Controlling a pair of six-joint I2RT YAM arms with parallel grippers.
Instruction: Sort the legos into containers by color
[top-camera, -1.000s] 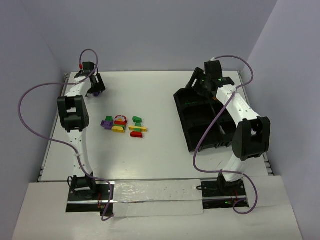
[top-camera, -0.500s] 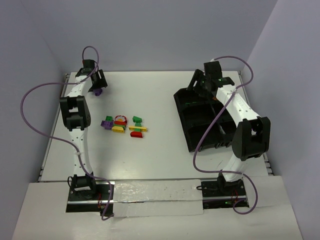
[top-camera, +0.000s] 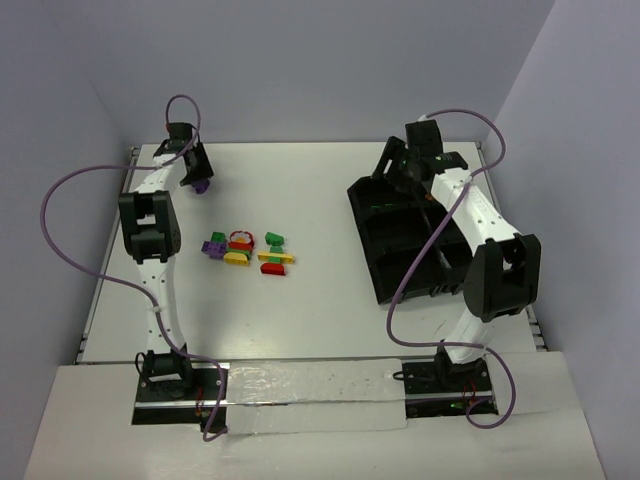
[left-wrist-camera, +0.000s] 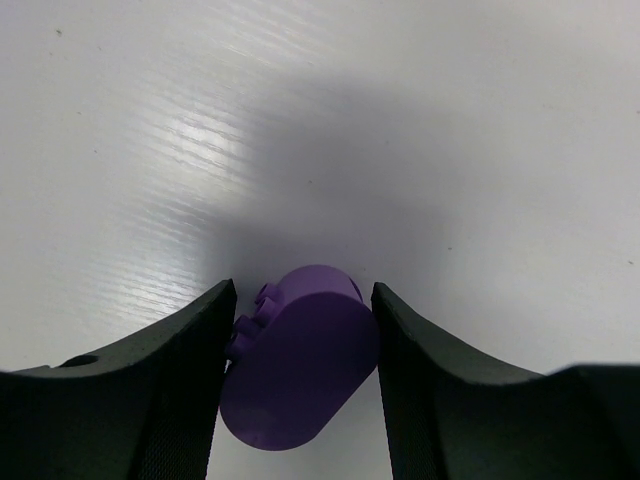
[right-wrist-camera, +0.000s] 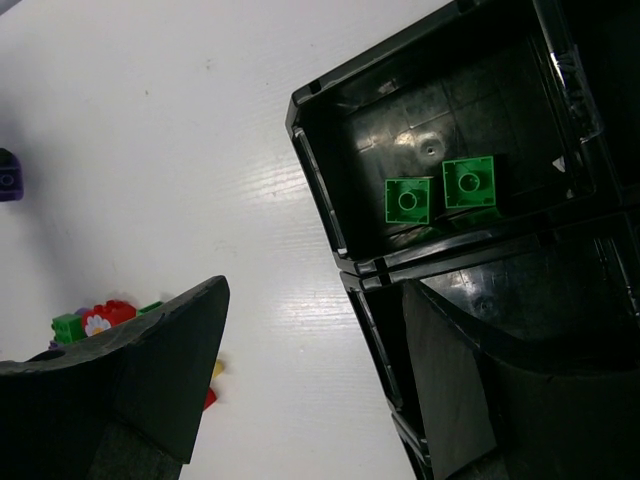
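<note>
A purple lego (left-wrist-camera: 300, 370) with side studs lies at the table's far left (top-camera: 201, 185). My left gripper (left-wrist-camera: 300, 300) (top-camera: 193, 172) has a finger pressed against each side of it. A cluster of legos (top-camera: 250, 250) in red, yellow, green and purple sits mid-table. The black divided tray (top-camera: 365, 215) stands at the right. Its far compartment (right-wrist-camera: 330, 120) holds two green legos (right-wrist-camera: 408, 200) (right-wrist-camera: 469, 182). My right gripper (right-wrist-camera: 312, 300) (top-camera: 403, 168) hovers open and empty over the tray's left rim.
White walls close in the table on the left, far and right sides. The left arm's purple cable (top-camera: 60, 230) loops over the table's left edge. The right arm (top-camera: 480, 230) stretches over the tray. Part of the lego cluster (right-wrist-camera: 95, 320) shows beside the right gripper's left finger.
The left gripper's jaws have come in from wide open onto the purple lego, and the gripper shifted slightly toward the far side. The right arm has stayed still.
</note>
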